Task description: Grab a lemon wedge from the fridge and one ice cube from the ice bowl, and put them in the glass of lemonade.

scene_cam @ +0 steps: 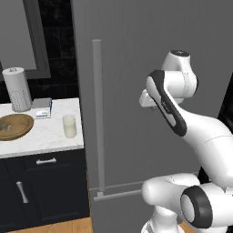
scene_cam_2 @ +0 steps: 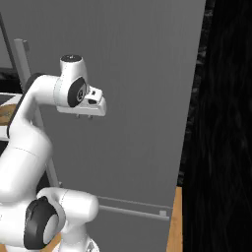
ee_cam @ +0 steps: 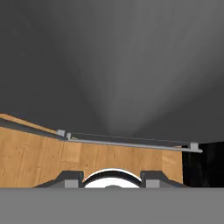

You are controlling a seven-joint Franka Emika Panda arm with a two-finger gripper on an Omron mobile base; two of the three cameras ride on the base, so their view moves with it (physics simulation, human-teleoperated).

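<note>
So the tall smooth matte-grey fridge [scene_cam: 150, 91] has its door shut, long straight grey bar handle [scene_cam: 97, 113] running down its left edge. The white two-finger gripper [scene_cam_2: 83, 117] hangs pointing down in front of the flat door, holding nothing; can't tell how wide the jaws are. On the speckled white marble counter [scene_cam: 45, 134]: round shallow wooden ice bowl [scene_cam: 14, 126], clear cylindrical glass of creamy lemonade [scene_cam: 69, 126], and a dimpled white paper towel roll [scene_cam: 17, 89].

paper towel roll [scene_cam: 17, 89] on white counter [scene_cam: 50, 134], navy cabinets [scene_cam: 50, 189], wooden floor [ee_cam: 39, 159]
</note>
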